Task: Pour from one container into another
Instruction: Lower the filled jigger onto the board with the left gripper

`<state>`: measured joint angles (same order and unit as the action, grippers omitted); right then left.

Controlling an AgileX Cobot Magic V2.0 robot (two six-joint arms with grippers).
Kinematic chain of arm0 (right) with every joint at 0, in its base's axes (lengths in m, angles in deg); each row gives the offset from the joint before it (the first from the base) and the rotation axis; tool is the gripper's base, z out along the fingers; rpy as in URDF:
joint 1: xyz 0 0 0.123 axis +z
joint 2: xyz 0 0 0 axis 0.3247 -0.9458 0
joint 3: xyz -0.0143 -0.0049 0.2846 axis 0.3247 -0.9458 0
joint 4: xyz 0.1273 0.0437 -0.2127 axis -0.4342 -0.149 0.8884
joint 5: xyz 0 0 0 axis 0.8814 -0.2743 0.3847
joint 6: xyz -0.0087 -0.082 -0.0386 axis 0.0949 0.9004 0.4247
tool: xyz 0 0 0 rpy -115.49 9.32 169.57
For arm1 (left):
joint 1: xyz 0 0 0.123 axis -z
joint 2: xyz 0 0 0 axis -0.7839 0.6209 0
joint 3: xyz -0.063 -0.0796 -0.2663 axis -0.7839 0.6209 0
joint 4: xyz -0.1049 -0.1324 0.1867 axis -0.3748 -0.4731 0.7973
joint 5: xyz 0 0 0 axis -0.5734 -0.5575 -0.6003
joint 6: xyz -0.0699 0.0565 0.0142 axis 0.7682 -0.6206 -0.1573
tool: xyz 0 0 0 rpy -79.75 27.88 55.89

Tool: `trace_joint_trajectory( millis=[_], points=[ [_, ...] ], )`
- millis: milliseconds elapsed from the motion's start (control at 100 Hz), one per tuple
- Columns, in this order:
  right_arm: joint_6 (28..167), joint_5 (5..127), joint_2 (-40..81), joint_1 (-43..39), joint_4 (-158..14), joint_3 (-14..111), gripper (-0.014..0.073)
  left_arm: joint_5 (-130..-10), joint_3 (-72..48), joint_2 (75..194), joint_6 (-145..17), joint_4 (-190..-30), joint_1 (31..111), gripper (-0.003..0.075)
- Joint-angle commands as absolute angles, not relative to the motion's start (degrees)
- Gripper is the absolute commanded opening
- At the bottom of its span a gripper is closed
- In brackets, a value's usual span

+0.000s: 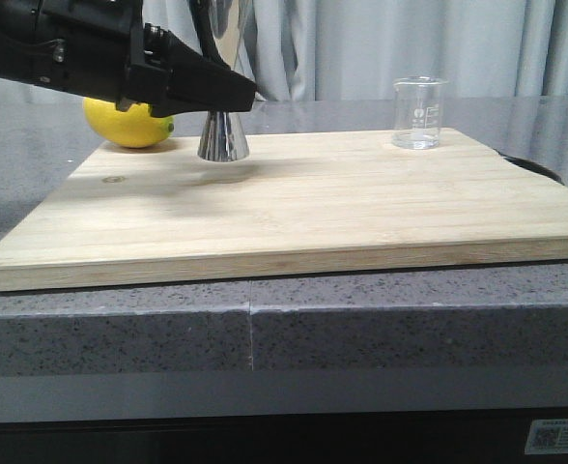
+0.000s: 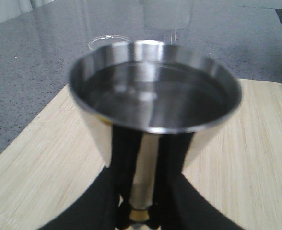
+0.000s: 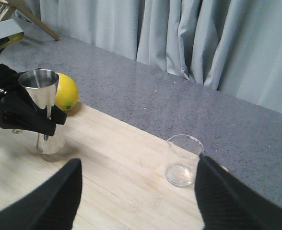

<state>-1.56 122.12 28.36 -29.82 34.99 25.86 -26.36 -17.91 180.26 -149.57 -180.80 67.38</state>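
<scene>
So, status: left gripper point(image 1: 228, 97) is clamped on the jigger point(image 1: 223, 138) at its narrow waist. Jigger stands upright, base on the cutting board point(image 1: 294, 217), long axis vertical, just beside the lemon point(image 1: 129, 124). Left wrist view looks straight into its top cup; can't tell if there's liquid in it or just reflections.

Beaker point(image 1: 418, 113) sits upright too, well apart from the jigger along the board's far edge, looks empty or near empty. No arm touching it.

Right gripper point(image 3: 138, 191) has fingers spread wide, nothing between them. Beaker lies ahead of it and near its one finger, spout turned toward the jigger side.

Judgement: right arm is the nearer one to the beaker, so it's the one to grab it. Approach is forward and down, then carry over toward the jigger. Left just needs to steady the jigger.
</scene>
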Motion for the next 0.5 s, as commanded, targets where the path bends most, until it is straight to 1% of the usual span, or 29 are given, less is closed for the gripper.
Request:
trace_joint_trajectory(
  millis=[0,490],
  points=[
    [-1.83,122.63,29.06,-30.16,32.66,27.29,0.0453,-23.08,-19.8,177.32,-149.55,-185.19,67.31,-0.0011],
    [-1.83,123.46,29.06,-30.16,32.66,27.29,0.0453,-21.49,-19.8,179.26,-149.55,-185.96,67.31,-0.0012]
  ],
)
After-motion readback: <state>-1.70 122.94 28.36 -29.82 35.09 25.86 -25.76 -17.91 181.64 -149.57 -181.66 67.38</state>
